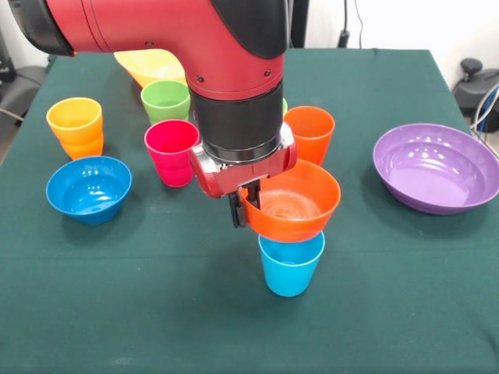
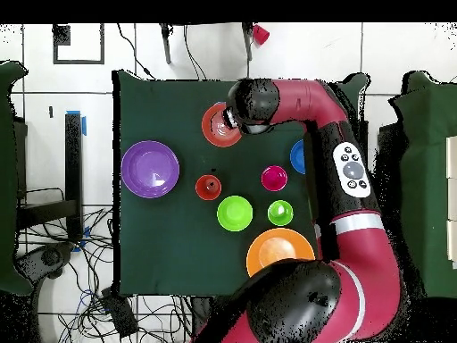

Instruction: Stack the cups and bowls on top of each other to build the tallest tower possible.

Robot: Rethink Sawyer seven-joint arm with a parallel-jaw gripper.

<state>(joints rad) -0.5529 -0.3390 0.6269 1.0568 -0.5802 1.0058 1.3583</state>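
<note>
In the front view, near the middle of the table (image 1: 140, 312), a small bowl (image 1: 300, 206) was held in the air above the front cup (image 1: 290, 269). The end effector (image 1: 243, 209) came down from above and straddled that bowl's left rim. Just behind the bowl stood another cup (image 1: 310, 131). Well apart at the picture's right lay the wide shallow bowl (image 1: 437, 167). Left of the end effector stood a third cup (image 1: 171, 150), with a rounder vessel (image 1: 165, 100) behind it and the largest bowl (image 1: 148, 66) farther back. At the far left stood a cup (image 1: 76, 126), with a deep bowl (image 1: 88, 187) in front of it.
</note>
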